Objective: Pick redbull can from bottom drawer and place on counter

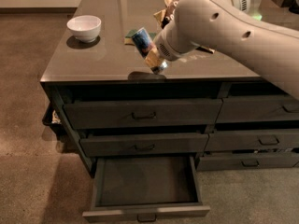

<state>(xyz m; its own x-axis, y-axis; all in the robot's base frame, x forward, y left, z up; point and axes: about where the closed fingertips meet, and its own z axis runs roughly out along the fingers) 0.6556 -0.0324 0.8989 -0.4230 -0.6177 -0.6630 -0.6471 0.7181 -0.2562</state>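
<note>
The redbull can [143, 41], blue and silver, is tilted just above the counter [103, 55] near its front edge, with a shadow under it. My gripper [155, 62] is opening around the can's lower part; the big white arm comes in from the upper right and hides most of the gripper. The bottom drawer [145, 212] of the left column is pulled out, and its dark inside shows nothing in it.
A white bowl [84, 27] stands at the counter's left. A green sponge [132, 33] and a snack bag [167, 6] lie behind the can. Shut drawers [140, 113] sit above the open one, and a second drawer column [261, 139] is on the right.
</note>
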